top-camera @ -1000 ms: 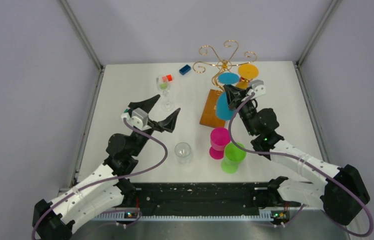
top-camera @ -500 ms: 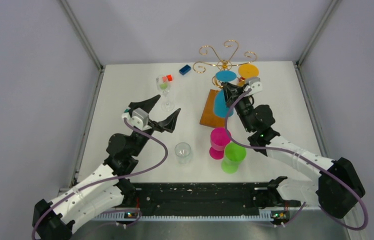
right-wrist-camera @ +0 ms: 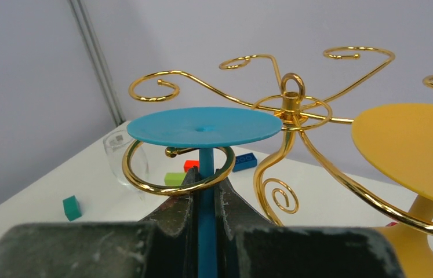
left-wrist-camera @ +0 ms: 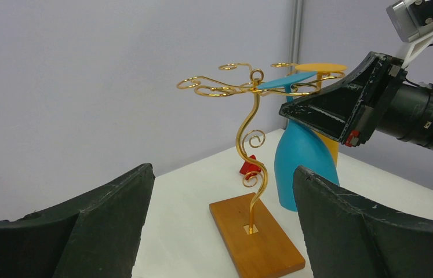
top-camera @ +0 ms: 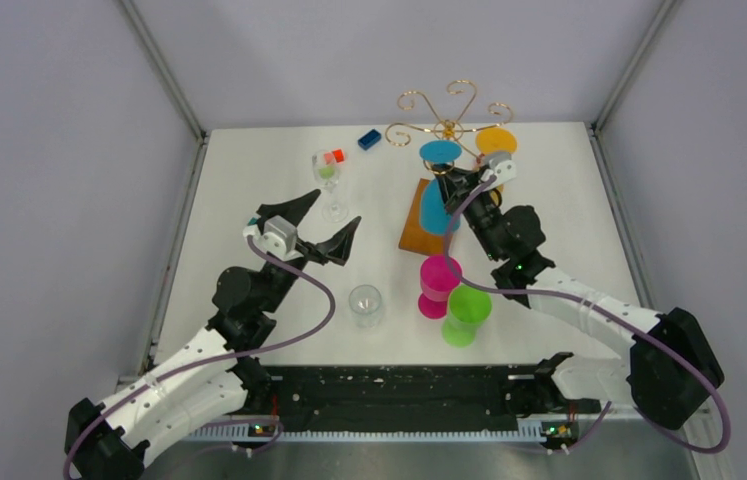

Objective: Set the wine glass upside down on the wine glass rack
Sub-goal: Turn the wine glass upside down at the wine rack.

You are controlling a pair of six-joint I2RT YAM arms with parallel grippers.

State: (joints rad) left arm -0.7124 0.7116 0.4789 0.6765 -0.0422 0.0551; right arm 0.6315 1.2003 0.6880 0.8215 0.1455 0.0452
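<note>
The counter (top-camera: 569,200) holds one wine glass rack (left-wrist-camera: 253,145) at its 1 o'clock, one yellow glass (top-camera: 496,140) hung inverted at the rack's 3 o'clock, and the blue wine glass (right-wrist-camera: 202,124) upside down, stem inside a curled arm and clenched by the right jaws (foot just above the ring). One pink glass (top-camera: 439,278) and one green glass (top-camera: 467,305) stand at the base's 6 o'clock; two clear ones, stemmed glass (top-camera: 329,170) and tumbler (top-camera: 365,303), sit near the left jaws, spread wide and empty.
</note>
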